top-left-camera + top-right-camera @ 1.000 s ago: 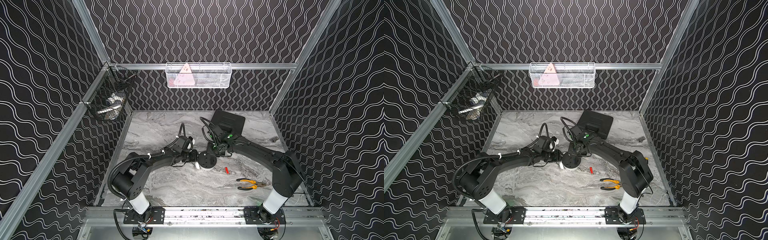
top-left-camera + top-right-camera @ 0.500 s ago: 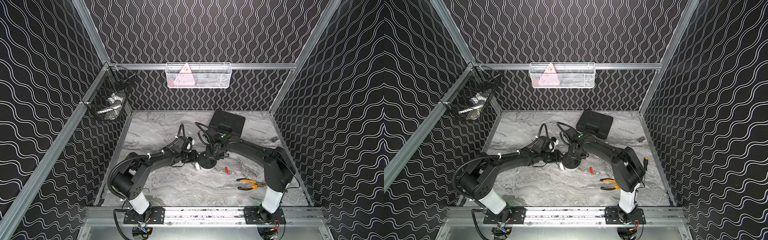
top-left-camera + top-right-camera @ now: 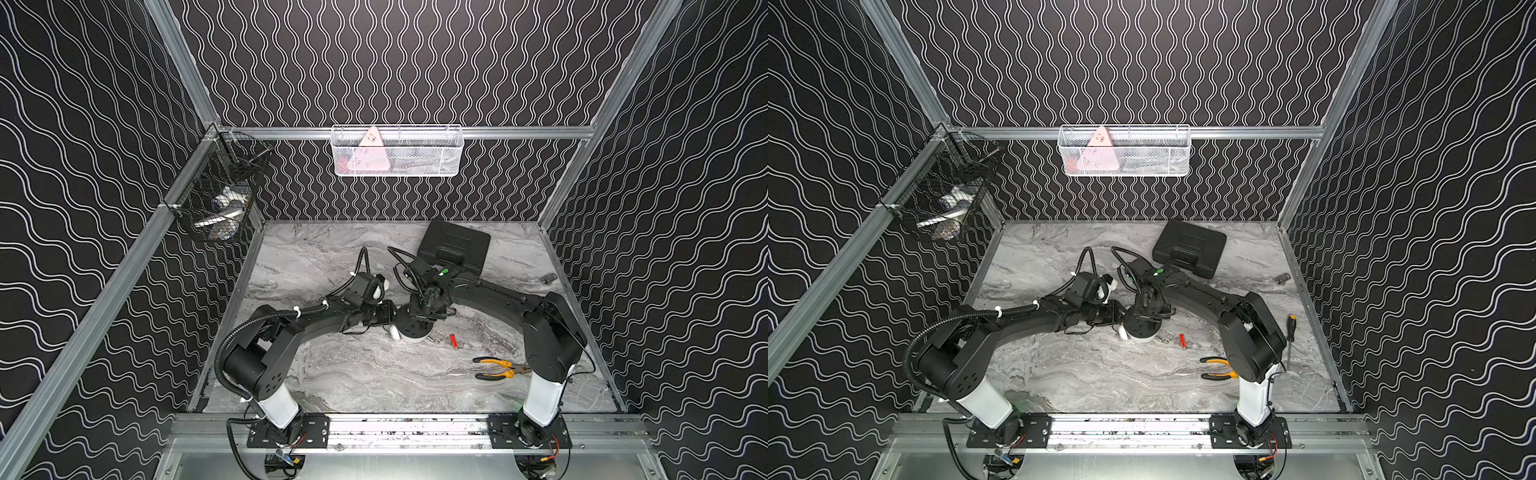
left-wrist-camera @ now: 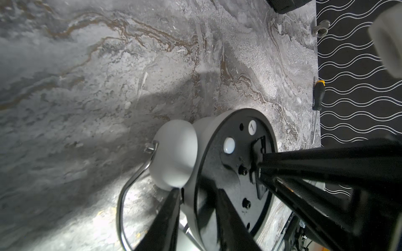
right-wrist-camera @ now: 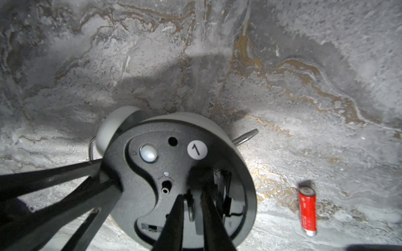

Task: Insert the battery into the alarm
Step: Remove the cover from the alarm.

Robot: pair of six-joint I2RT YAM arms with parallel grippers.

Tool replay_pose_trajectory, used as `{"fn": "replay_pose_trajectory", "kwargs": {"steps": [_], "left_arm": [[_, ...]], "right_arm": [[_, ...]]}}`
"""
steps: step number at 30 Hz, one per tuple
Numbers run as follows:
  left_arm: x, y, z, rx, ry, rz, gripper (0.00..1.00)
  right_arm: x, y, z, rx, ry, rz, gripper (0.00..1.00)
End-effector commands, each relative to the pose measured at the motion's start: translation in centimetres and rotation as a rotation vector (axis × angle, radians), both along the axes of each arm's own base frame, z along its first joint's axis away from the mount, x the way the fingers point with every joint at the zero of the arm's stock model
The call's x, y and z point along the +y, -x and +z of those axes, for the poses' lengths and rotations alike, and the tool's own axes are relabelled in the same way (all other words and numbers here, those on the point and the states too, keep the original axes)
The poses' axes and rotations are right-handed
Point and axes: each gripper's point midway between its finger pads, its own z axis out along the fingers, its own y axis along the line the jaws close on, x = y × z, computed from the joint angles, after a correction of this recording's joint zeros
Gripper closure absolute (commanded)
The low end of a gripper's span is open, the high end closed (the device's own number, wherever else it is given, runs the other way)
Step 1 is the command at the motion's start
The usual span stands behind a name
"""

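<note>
Right wrist: left pincer (image 5: 111, 176) clamps alarm (image 5: 174, 152); right pincer (image 5: 192, 195) barely parted, battery (image 5: 307, 209) lying apart.

Left gripper (image 4: 196, 193) clamped; right gripper (image 5: 192, 195) narrow

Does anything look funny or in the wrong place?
Yes. The alarm lies face down, black back up, its rim pinched by the left gripper. The battery lies loose on the table beside it, not inside.
</note>
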Motion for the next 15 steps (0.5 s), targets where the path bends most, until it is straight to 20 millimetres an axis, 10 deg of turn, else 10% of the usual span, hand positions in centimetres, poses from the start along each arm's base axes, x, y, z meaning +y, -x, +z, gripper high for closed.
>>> {"fn": "replay_pose_trajectory", "kwargs": {"steps": [1, 15], "left_arm": [[3.02, 3.25, -3.66, 0.159, -0.164, 0.020, 0.68], [3.10, 3.26, -3.65, 0.157, -0.165, 0.022, 0.68]], "right_arm": [[-0.28, 0.18, -0.21, 0.009, 0.018, 0.004, 0.81], [-0.05, 0.38, -0.12, 0.016, 0.005, 0.008, 0.96]]}}
